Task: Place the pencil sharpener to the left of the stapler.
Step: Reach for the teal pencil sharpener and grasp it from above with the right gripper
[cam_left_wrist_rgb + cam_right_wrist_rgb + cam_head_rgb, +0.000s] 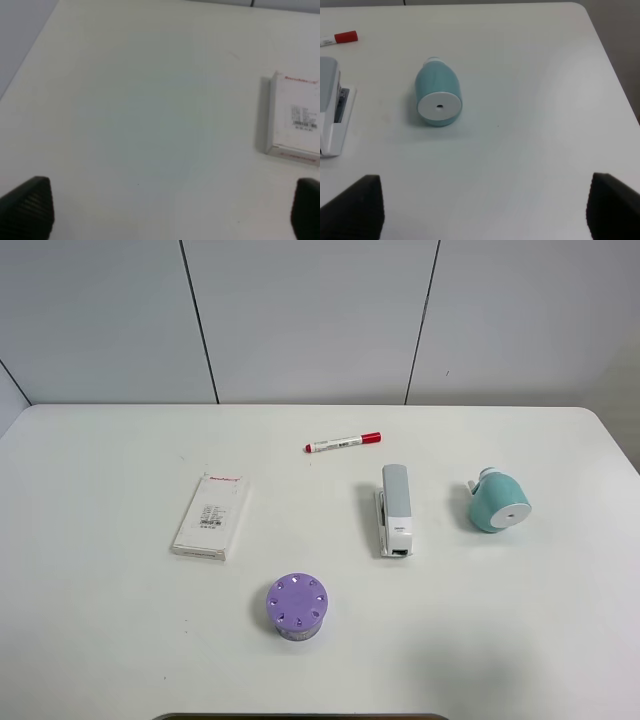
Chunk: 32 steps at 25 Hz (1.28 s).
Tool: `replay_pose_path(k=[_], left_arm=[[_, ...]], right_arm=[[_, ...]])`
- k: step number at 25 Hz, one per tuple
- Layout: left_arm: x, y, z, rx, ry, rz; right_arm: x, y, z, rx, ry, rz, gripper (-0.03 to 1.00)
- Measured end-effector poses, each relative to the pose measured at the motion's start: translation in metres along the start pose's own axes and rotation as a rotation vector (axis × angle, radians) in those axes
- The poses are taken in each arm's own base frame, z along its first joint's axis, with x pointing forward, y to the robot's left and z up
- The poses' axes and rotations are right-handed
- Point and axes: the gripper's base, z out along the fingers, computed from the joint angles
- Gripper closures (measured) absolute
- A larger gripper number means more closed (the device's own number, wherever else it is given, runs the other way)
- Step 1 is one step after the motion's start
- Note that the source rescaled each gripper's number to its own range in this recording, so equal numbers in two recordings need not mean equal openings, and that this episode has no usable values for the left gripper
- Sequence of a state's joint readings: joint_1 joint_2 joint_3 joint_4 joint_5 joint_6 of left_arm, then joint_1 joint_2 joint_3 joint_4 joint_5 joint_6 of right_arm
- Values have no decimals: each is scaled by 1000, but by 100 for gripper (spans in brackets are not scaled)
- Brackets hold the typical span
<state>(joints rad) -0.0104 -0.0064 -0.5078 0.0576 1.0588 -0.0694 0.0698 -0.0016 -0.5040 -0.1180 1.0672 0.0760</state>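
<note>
Our right claw (482,210) gapes wide and empty, hovering over the near right desk (100,640). The pencil sharpener (438,97) lies on its side beyond it, right of the stapler (396,510). We judge the reach is yet to begin: after it we must close across the teal body, then carry it to the bare patch left of the stapler. Our left claw (167,210) is wide too, near the white box (295,120). Neither arm shows in the high view.
</note>
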Motion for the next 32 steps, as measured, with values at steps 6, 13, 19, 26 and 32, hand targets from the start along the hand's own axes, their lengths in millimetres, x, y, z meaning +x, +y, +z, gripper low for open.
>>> replay_pose_path(k=[6, 13, 19, 26, 32], left_arm=[[0, 0, 0, 0, 0, 0], [0, 0, 0, 0, 0, 0], [0, 0, 0, 0, 0, 0], [0, 0, 0, 0, 0, 0], [0, 0, 0, 0, 0, 0]], right_arm=[[0, 0, 0, 0, 0, 0, 37], [0, 0, 0, 0, 0, 0, 37], [0, 0, 0, 0, 0, 0, 37], [0, 0, 0, 0, 0, 0, 37], [0, 0, 0, 0, 0, 0, 37]])
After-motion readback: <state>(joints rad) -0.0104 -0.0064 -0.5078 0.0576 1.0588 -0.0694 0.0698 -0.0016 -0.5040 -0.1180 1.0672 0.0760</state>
